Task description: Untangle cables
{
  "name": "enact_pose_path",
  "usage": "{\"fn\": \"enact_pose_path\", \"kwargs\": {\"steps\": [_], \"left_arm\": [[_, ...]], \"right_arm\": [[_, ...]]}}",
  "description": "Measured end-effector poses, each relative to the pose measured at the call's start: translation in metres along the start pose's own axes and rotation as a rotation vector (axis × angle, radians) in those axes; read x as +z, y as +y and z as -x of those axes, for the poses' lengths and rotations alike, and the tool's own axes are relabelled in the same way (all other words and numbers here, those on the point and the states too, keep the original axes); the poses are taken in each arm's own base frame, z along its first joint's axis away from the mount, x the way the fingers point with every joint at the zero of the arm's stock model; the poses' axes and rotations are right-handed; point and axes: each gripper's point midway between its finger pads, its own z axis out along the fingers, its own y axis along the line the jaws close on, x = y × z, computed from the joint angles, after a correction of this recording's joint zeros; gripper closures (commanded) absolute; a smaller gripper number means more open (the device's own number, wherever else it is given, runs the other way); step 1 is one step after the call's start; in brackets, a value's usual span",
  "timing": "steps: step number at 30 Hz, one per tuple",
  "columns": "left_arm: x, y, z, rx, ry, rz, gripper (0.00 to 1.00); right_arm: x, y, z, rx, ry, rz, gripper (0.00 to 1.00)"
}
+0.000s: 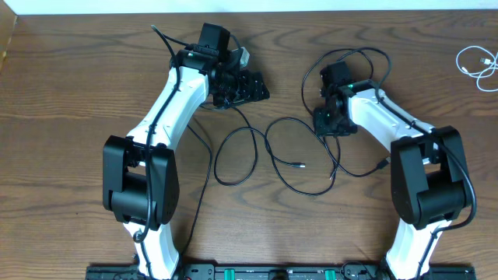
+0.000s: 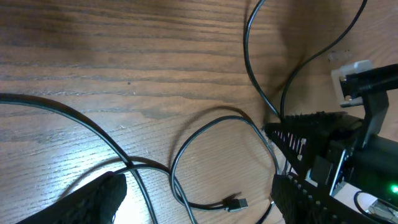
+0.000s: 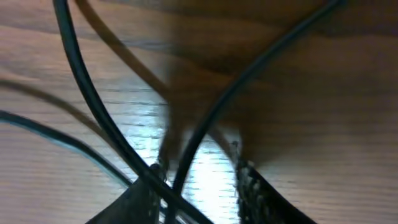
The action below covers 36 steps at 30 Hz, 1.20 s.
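Several thin black cables lie looped and crossed on the wooden table between the arms, one ending in a small plug. A white cable is coiled at the far right. My left gripper hangs open above the table; in the left wrist view a cable loop and the plug lie on the wood below it, untouched. My right gripper is low over the tangle. Its fingers stand parted, with a black cable and a second one crossing between them.
The right arm's gripper and its green light fill the right side of the left wrist view. The table's far edge runs along the top. Thicker black wires hang along both arms.
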Motion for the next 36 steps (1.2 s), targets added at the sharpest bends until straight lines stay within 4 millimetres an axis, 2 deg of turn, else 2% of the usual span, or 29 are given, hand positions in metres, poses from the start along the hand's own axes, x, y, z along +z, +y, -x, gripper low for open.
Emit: {"fn": "enact_pose_path", "kwargs": {"steps": [2,4,5,10,15,18,21,22,23,25,26,29,32,36], "left_arm": [[0.0,0.0,0.0,0.0,0.0,0.0,0.2],[0.0,0.0,0.0,0.0,0.0,0.0,0.2],[0.0,0.0,0.0,0.0,0.0,0.0,0.19],[0.0,0.0,0.0,0.0,0.0,0.0,0.2],[0.0,0.0,0.0,0.003,0.0,0.0,0.2],[0.0,0.0,0.0,0.004,0.0,0.0,0.2],[0.0,0.0,0.0,0.006,0.0,0.0,0.2],[0.0,0.0,0.0,0.006,0.001,0.0,0.2],[0.0,0.0,0.0,0.006,0.001,0.0,0.2],[0.0,0.0,-0.001,0.005,0.003,0.001,0.2],[0.0,0.0,-0.001,0.005,0.003,0.001,0.2],[0.0,0.0,-0.001,0.005,0.003,0.001,0.2],[0.0,0.0,-0.001,0.005,0.003,0.001,0.2],[0.0,0.0,-0.001,0.005,0.003,0.001,0.2]], "right_arm": [[0.0,0.001,0.001,0.001,-0.003,0.007,0.79],[0.0,0.004,0.002,0.0,-0.007,0.022,0.96],[0.0,0.006,0.002,-0.002,-0.005,0.032,0.99],[0.0,0.015,0.006,-0.003,-0.016,0.08,0.99],[-0.004,0.014,0.008,-0.01,-0.016,0.098,0.99],[-0.024,0.008,0.024,-0.005,-0.063,0.112,0.99],[-0.074,-0.005,0.059,0.022,-0.201,0.13,0.99],[-0.095,-0.013,0.072,0.037,-0.258,0.132,0.99],[-0.125,-0.025,0.087,0.061,-0.338,0.125,0.99],[-0.168,-0.046,0.104,0.099,-0.448,0.107,0.99],[-0.193,-0.062,0.11,0.128,-0.509,0.087,0.99],[-0.25,-0.109,0.116,0.215,-0.648,0.016,0.99],[-0.278,-0.154,0.109,0.303,-0.711,-0.052,0.99],[-0.282,-0.209,0.093,0.425,-0.701,-0.141,0.99]]}}
